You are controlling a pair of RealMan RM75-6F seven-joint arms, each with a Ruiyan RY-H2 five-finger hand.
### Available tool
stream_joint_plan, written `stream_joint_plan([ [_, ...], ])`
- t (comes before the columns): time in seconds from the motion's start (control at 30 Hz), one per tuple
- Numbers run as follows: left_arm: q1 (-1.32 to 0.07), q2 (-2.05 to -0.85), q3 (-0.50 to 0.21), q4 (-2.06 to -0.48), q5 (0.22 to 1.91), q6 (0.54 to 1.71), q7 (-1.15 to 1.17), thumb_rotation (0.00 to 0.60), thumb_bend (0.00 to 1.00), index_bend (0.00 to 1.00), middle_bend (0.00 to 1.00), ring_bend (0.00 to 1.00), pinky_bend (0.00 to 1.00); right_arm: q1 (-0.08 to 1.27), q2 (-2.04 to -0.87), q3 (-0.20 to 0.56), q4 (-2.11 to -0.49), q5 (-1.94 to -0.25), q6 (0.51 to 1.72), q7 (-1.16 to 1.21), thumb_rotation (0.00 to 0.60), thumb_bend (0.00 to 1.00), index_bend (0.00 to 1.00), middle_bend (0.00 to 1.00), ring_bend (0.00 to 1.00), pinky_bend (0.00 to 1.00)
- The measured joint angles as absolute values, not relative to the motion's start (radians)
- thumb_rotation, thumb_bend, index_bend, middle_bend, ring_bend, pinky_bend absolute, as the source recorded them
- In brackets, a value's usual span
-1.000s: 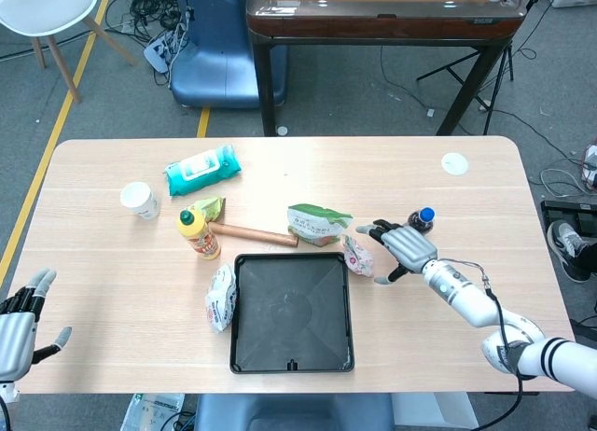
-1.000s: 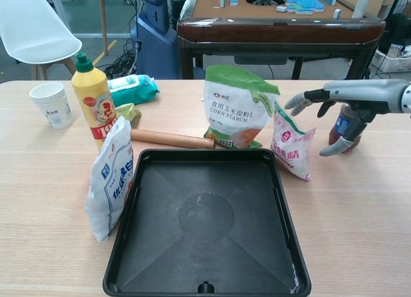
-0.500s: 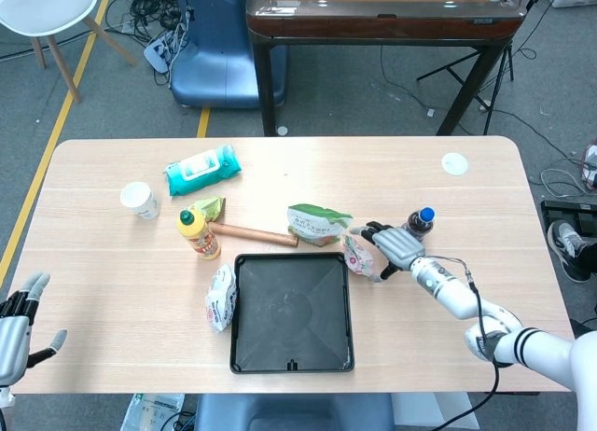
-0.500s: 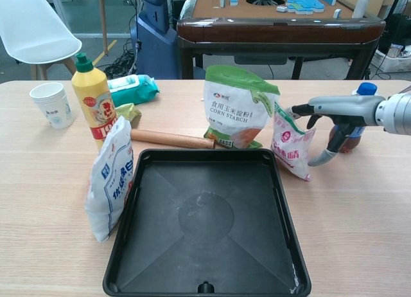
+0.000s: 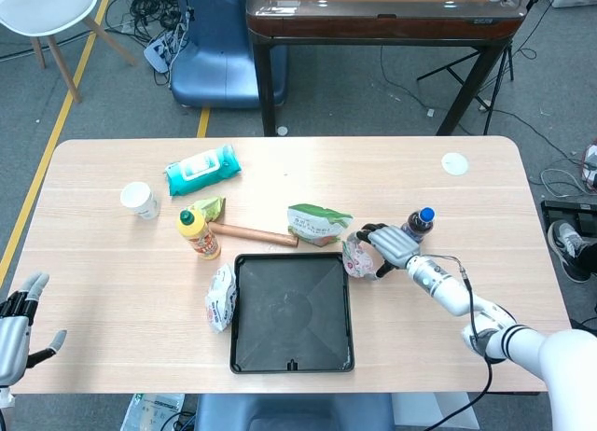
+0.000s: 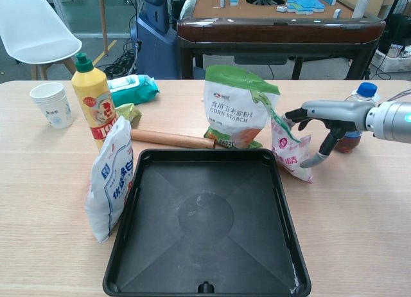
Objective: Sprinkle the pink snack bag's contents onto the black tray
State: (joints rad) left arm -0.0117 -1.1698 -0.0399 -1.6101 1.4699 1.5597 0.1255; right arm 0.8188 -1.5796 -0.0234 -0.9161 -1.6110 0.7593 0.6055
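**Right hand at the pink snack bag**

The left hand (image 5: 16, 321) lay nearest, at the table's near corner, its fingers apart and holding nothing. The black tray (image 6: 205, 227) sat bare, well away from those fingers. Beyond the tray's far right corner the pink snack bag (image 6: 288, 149) stood upright, and the right hand (image 6: 319, 122) had its fingers (image 6: 297, 113) spread around the bag's top, the thumb against its side; whether they gripped it could not be told. A blue-capped bottle (image 6: 356, 120) stood just behind that hand.
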Motion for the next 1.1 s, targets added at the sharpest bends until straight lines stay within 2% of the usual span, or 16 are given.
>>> stream_joint_plan([
  [0.1, -0.01, -1.171, -0.039, -1.61, 1.469, 1.559, 0.125, 0.6, 0.23, 0.08, 0.1, 0.16, 0.23, 0.814, -1.606, -0.031, -0.872, -1.619, 0.791, 0.631, 0.6, 0.16, 0.38, 0.4, 0.25, 0.26],
  [0.27, -0.009, -1.169, -0.039, -1.61, 1.468, 1.558, 0.125, 0.6, 0.23, 0.08, 0.1, 0.16, 0.23, 0.781, -1.65, -0.033, -0.811, -1.611, 0.851, 0.656, 0.6, 0.17, 0.43, 0.45, 0.31, 0.33],
  [0.67, -0.018, -1.178, -0.041, -1.599, 1.47, 1.542, 0.116, 0.6, 0.23, 0.08, 0.1, 0.16, 0.23, 0.634, -1.679, -0.013, -0.852, -1.514, 0.964, 0.611, 0.6, 0.17, 0.43, 0.44, 0.31, 0.33],
  [0.97, -0.026, -1.18, -0.041, -1.592, 1.473, 1.531, 0.11, 0.6, 0.23, 0.08, 0.1, 0.16, 0.23, 0.546, -1.707, 0.029, -0.936, -1.462, 1.067, 0.574, 0.6, 0.17, 0.43, 0.4, 0.28, 0.33],
  [1.1, -0.024, -1.181, -0.04, -1.589, 1.473, 1.532, 0.106, 0.6, 0.23, 0.08, 0.1, 0.16, 0.23, 0.535, -1.71, 0.037, -0.967, -1.459, 1.079, 0.56, 0.6, 0.17, 0.4, 0.37, 0.25, 0.33],
])
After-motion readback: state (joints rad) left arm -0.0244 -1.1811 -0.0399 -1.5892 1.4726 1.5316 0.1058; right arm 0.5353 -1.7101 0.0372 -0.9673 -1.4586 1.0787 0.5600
